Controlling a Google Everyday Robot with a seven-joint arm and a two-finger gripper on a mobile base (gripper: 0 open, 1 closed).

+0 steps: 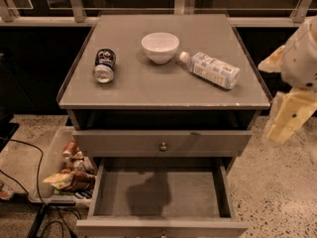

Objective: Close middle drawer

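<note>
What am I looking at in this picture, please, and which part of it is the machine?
This is one camera's view, looking down on a grey wooden cabinet. The machine is a wheeled robot with one arm; only cream-coloured parts of it show at the right edge, where its pincer hangs beside the cabinet, holding nothing that I can see. On the cabinet top are a dark drink can on its side, a round white bowl standing upright, and a clear plastic bottle on its side. Below, the wide grey wooden middle drawer is pulled out, bare inside; the robot is to push it shut. The matching knobbed drawer front above it is closed.
</note>
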